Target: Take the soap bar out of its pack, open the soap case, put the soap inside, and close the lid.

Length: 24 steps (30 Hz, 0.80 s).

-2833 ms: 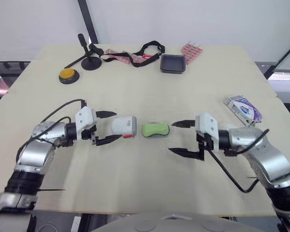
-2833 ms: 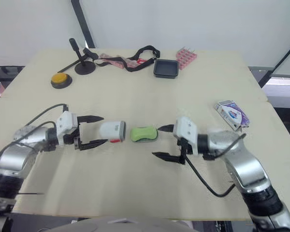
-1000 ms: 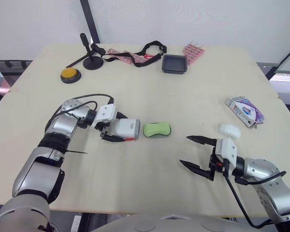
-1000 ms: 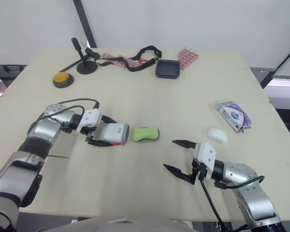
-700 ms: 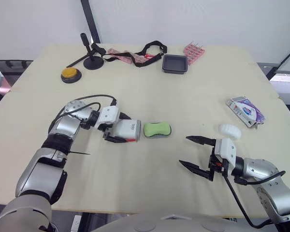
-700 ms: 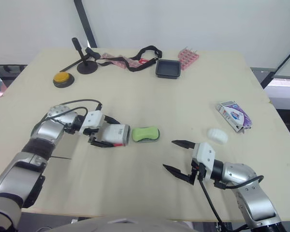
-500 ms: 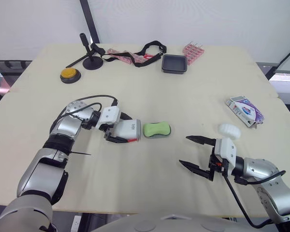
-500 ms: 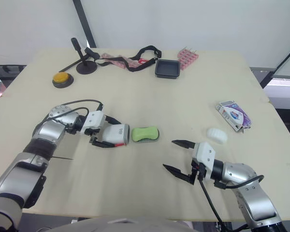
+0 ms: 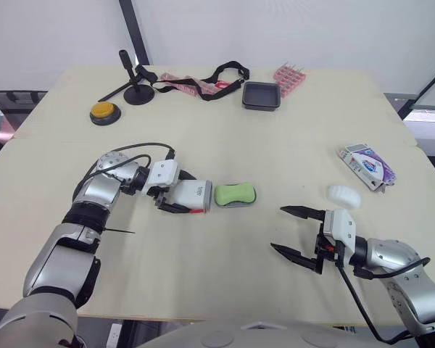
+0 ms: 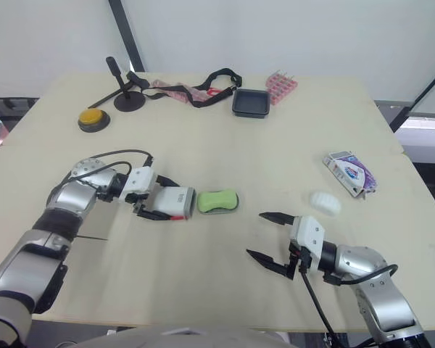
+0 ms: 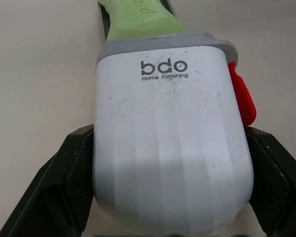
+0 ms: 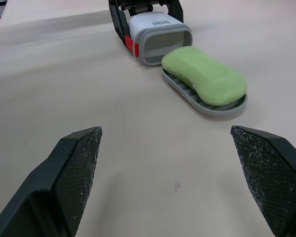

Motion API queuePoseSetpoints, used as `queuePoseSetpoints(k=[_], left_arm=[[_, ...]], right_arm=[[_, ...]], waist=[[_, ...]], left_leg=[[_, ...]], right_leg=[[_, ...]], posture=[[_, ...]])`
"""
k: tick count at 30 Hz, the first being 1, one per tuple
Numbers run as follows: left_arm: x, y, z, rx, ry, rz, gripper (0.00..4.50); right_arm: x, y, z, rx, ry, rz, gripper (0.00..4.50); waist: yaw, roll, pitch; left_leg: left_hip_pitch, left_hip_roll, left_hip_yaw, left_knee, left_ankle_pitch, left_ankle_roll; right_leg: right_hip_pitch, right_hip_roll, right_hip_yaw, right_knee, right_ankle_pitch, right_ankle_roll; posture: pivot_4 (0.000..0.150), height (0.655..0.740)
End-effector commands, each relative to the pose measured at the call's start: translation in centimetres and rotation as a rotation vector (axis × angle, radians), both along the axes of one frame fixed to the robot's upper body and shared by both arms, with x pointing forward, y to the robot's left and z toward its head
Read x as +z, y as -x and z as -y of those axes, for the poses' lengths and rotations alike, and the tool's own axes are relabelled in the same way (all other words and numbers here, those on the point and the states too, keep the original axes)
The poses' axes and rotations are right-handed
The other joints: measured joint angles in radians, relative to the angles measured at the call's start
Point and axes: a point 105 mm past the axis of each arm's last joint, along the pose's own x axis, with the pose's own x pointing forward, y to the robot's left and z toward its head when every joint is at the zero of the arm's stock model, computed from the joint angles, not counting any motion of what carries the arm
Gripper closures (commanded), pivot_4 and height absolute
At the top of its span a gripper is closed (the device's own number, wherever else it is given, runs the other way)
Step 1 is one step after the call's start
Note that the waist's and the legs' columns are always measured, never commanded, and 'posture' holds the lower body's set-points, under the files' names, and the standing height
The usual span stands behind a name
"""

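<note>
Claws differ: left claw (image 9: 180, 193) is clenched on the white case cover (image 11: 170, 133), one finger on each side. Just past its tips, green soap (image 9: 235, 193) lies on a grey tray (image 12: 187, 94) at the cover's mouth. Right claw (image 9: 278, 228) is spread wide over the tabletop (image 9: 225, 130), well apart from the soap, with a white bar (image 9: 344, 194) near its wrist.

left gripper (image 9: 178, 193) clamps cover (image 11: 170, 148), right gripper (image 9: 278, 228) — withdrawn
</note>
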Motion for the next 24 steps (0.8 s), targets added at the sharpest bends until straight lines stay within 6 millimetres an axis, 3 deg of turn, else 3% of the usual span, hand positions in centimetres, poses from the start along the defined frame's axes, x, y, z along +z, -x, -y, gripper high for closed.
queuePoseSetpoints(k=[1,7,16,24], left_arm=[[0.9,0.4,-0.6,0.006,0.022,0.008,0.99],[1.2,1.3,-0.7,0.009,0.036,-0.003,0.99],[0.7,2.3,-0.5,0.026,0.039,-0.019,0.99],[0.7,2.4,-0.5,0.041,0.043,-0.018,0.99]], right_arm=[[2.4,-1.0,-0.3,0.059,0.066,0.080,0.00],[5.6,-3.7,-3.0,0.179,0.172,0.067,0.00],[5.2,-7.4,-8.6,0.357,0.382,-0.024,0.00],[4.1,-8.6,-10.4,0.388,0.485,-0.079,0.00]], waist=[[-0.002,0.000,0.000],[-0.005,0.002,0.001],[-0.002,0.002,0.002],[0.006,0.002,0.001]], left_leg=[[0.000,0.000,0.000,0.000,0.000,0.000],[0.002,0.001,0.000,-0.001,0.001,-0.001],[0.004,0.001,0.001,-0.003,0.004,-0.007],[0.003,0.001,0.000,-0.003,0.004,-0.008]], right_leg=[[0.000,0.000,0.000,0.000,0.000,0.000],[0.001,0.002,0.000,0.001,0.002,0.003],[-0.001,0.003,-0.002,0.000,0.002,0.004],[-0.002,0.003,-0.003,0.002,0.002,0.004]], posture=[[0.150,0.7400],[0.150,0.7400],[0.150,0.7400],[0.150,0.7400]])
